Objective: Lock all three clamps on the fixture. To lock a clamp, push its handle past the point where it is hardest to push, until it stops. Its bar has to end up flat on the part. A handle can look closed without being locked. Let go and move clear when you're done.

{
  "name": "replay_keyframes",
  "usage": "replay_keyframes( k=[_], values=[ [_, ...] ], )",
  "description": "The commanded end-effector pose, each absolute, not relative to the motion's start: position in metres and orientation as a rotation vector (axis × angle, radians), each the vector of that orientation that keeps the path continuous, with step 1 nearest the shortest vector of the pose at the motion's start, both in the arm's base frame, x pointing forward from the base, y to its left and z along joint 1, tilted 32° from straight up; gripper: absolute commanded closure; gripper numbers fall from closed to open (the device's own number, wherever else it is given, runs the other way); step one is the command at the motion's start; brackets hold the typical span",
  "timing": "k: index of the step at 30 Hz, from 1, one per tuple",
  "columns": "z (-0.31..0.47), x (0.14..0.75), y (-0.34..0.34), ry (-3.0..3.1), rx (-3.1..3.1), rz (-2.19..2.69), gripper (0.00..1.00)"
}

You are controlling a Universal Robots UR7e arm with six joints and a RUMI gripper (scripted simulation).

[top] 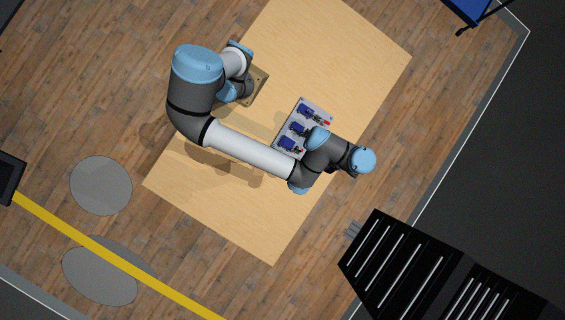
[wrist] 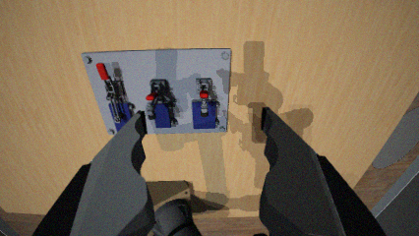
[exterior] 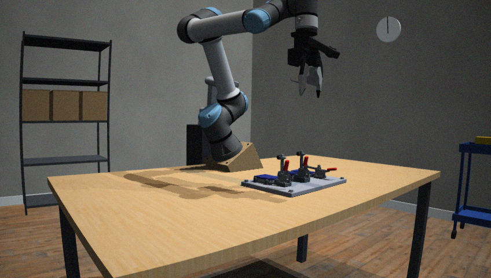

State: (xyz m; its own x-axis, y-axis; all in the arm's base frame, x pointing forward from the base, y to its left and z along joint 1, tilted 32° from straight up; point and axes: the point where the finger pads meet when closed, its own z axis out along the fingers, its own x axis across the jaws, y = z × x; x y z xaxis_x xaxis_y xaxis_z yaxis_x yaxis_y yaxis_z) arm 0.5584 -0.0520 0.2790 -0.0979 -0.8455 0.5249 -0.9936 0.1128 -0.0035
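A grey fixture plate (wrist: 156, 90) lies on the wooden table and carries three toggle clamps over blue parts. In the wrist view the left clamp (wrist: 115, 93) has its red handle lying flat along the plate. The middle clamp (wrist: 160, 97) and the right clamp (wrist: 205, 98) have their red handles standing up. From the side, the plate (exterior: 294, 184) shows two upright handles (exterior: 285, 165) (exterior: 304, 161) and one flat handle (exterior: 331, 169). My gripper (exterior: 310, 91) hangs high above the plate, pointing down, open and empty. Its fingers frame the plate's near edge.
The arm's wedge mount (exterior: 237, 161) stands on the table behind the plate. The forearm (top: 253, 152) reaches over the table beside the plate (top: 304, 125). A shelf with boxes (exterior: 65, 105), a blue cart (exterior: 473, 182) and a black cabinet (top: 428, 269) stand off the table.
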Motion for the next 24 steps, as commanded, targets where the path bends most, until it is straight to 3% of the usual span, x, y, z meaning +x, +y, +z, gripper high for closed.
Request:
replay_keyframes(
  k=[1, 5, 17, 24],
  values=[
    [0.281, 0.549, -0.054, -2.003, 1.791, 0.514, 0.42],
    [0.284, 0.502, -0.062, -2.012, 1.777, 0.503, 0.42],
    [0.284, 0.502, -0.062, -2.012, 1.777, 0.503, 0.42],
    [0.289, 0.446, -0.071, -2.012, 1.777, 0.503, 0.42]
  ],
)
